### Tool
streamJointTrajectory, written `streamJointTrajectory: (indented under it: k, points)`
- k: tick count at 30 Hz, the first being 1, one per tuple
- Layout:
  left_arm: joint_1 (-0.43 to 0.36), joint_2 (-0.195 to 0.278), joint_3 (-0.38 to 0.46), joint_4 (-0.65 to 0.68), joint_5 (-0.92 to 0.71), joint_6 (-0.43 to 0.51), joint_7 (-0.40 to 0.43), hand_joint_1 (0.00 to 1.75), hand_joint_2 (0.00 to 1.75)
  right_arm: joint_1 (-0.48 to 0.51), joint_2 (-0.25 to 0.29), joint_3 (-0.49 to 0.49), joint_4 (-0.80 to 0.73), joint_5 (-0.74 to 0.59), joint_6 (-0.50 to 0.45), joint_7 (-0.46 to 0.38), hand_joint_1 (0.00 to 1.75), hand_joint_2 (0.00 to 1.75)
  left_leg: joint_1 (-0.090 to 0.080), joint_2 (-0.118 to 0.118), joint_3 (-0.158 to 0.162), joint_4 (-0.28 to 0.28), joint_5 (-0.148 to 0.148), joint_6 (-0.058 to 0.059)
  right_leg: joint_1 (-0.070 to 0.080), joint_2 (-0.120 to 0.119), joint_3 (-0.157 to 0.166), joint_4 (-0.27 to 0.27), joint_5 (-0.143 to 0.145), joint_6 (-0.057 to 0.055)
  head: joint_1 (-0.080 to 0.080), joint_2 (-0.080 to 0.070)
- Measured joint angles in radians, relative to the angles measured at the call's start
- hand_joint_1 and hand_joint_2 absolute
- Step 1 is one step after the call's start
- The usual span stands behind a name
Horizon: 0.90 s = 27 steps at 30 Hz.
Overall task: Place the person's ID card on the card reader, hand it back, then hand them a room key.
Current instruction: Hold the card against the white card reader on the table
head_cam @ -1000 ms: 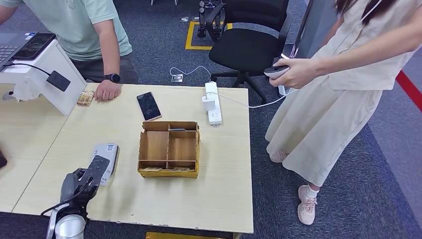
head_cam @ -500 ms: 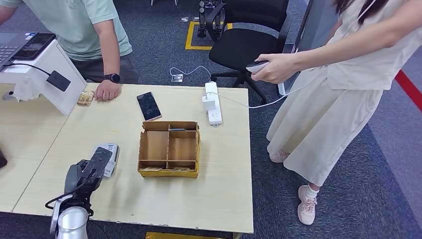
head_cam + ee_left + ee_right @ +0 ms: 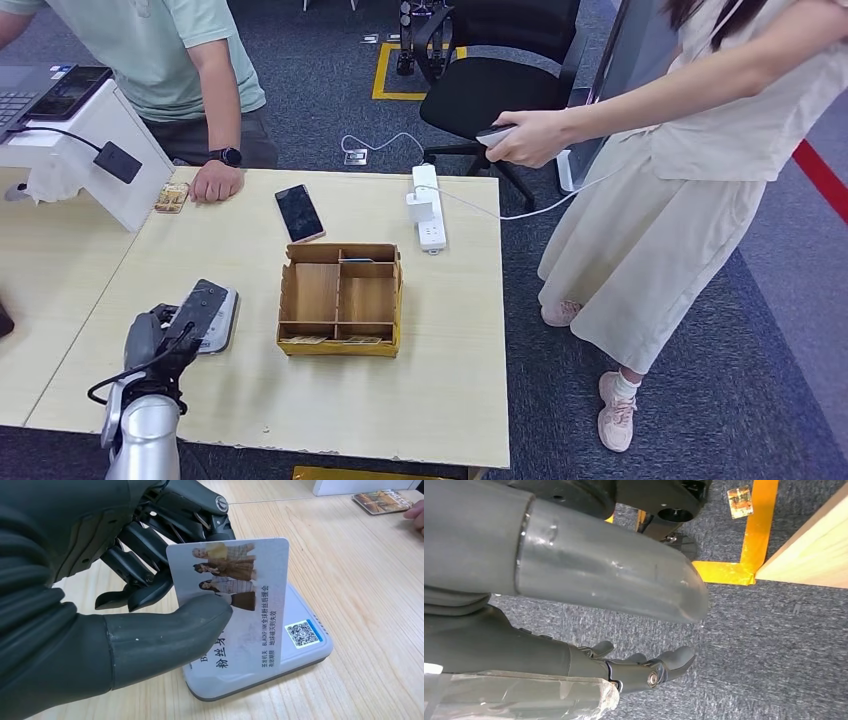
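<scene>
Pale-wood ground for the whole job: working over the table (image 3: 440,330) from its near edge, facing a seated person (image 3: 150,60) at the far side, who is resting a hand (image 3: 215,183) on the top beside a small printed card (image 3: 171,198). Cannot tell whether that is a room key. Sharing the space with a standing person (image 3: 690,170) on the right, who is holding a small device, well apart from the work. Judging neither to be in the way.

Staying clear of the box (image 3: 340,298), which is sitting just to the right of the reader and probably limiting sideways room. Noting a strip (image 3: 428,205) and a phone (image 3: 299,212) lying beyond it, near the route back to the seated person's hand.

Letting the right hand (image 3: 644,667) hang over the carpet below the table edge, fingers loosely apart, holding nothing and playing no part for now.

Pinching with the left hand (image 3: 125,580) between thick thumb and dark fingers, gripping one end only, likely so as to leave the free end ready for laying down.

Hovering right above the reader (image 3: 305,650), near the table's front left.

Holding the ID card (image 3: 235,595) nearly on edge over the reader's top, not yet lying flat. Cannot tell whether its lower edge is touching. Judging the placing step to be underway.
</scene>
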Motion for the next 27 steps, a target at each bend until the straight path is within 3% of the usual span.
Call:
streamJointTrajectory:
  k: [27]
  points:
    - [-0.045, -0.010, -0.001, 0.092, -0.022, 0.020, -0.003, 1.75, 1.75, 0.004, 0.008, -0.003, -0.012, 0.021, -0.001, 0.015, 0.00, 0.00, 0.000, 0.000, 0.000, 0.000, 0.000, 0.000, 0.000, 0.000, 0.000, 0.000, 0.000, 0.000, 0.000, 0.000]
